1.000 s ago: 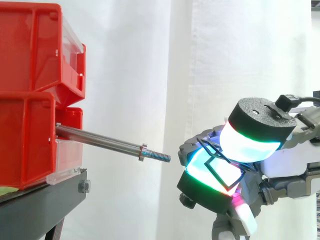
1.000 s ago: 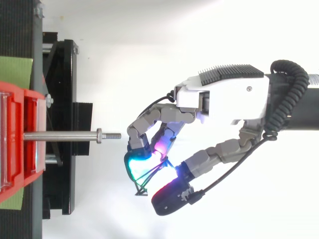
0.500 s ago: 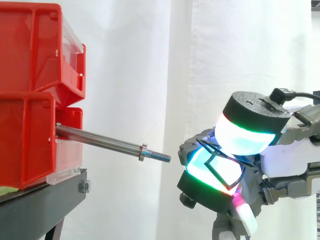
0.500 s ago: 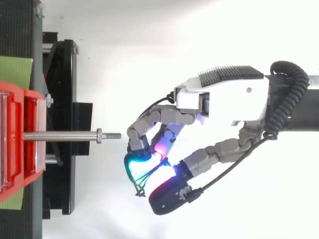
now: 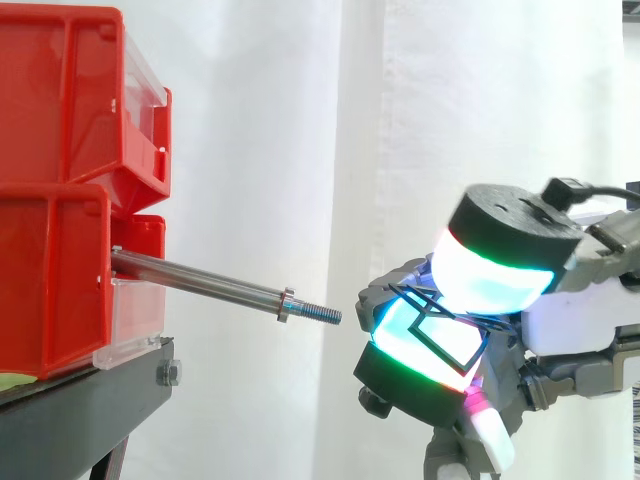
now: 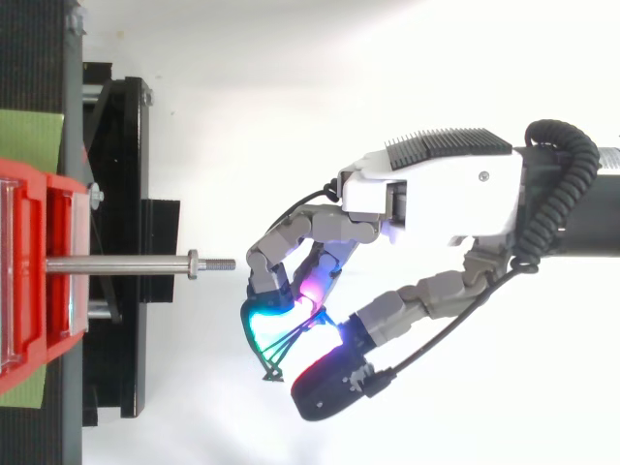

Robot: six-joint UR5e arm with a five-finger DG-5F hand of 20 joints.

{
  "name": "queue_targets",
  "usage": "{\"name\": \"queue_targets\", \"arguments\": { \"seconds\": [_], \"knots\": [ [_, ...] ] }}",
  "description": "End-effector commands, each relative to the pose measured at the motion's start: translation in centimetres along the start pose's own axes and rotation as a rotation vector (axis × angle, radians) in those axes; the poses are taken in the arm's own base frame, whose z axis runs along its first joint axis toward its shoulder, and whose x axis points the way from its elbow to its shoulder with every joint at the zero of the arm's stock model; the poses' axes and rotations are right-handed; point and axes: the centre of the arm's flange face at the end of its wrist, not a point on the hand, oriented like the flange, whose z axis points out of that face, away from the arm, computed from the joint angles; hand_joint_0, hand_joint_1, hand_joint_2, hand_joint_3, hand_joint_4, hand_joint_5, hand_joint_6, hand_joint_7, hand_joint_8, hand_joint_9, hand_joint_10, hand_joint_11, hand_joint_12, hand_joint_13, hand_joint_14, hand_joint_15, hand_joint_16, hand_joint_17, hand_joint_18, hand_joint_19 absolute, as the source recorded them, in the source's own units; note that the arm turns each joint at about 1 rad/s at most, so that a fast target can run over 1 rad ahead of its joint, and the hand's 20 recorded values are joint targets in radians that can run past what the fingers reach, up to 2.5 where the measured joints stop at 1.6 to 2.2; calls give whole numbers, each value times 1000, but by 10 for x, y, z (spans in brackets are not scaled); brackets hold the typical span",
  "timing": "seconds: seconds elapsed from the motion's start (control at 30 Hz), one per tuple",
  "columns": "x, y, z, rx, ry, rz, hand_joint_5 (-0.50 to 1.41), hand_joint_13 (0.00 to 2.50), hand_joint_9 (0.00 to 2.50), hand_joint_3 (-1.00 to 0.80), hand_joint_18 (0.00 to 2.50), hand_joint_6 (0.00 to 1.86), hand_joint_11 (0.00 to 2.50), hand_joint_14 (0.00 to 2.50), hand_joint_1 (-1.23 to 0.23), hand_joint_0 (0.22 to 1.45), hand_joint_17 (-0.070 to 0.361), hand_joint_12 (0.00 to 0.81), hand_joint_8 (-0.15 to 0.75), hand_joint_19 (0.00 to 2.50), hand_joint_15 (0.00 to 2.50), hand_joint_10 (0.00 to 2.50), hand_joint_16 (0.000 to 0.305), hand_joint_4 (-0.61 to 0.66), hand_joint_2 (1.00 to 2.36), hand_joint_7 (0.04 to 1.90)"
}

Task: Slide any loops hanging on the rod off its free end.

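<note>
Barely anything has moved: the robot hand [image 6: 436, 194] keeps the black loop [image 6: 279, 360] pinched between its glowing pads, thumb settling slightly lower, just beyond the bare rod [image 5: 200, 284], so removal looks finished.

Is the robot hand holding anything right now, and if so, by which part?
A thin black wire loop, pinched at one end between the robot hand's glowing fingertip pads. Its other end sticks out free, clear of the rod.
</note>
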Motion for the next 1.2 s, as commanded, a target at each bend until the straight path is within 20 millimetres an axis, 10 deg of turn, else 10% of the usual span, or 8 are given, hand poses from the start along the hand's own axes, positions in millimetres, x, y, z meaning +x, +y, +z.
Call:
{"name": "queue_targets", "arguments": {
  "seconds": [0.0, 1.17],
  "knots": [
    [1, 0, 0, 0, 0, 3, -144, 865, 979, -389, 795, 859, 485, 12, -730, 598, 108, 380, 327, 460, 331, 16, 48, 192, 1009, 1170],
    [6, 1, 1, 9, -9, 12, -130, 842, 981, -219, 787, 894, 501, 12, -736, 601, 107, 379, 325, 463, 331, 16, 48, 176, 1019, 1217]
  ]
}}
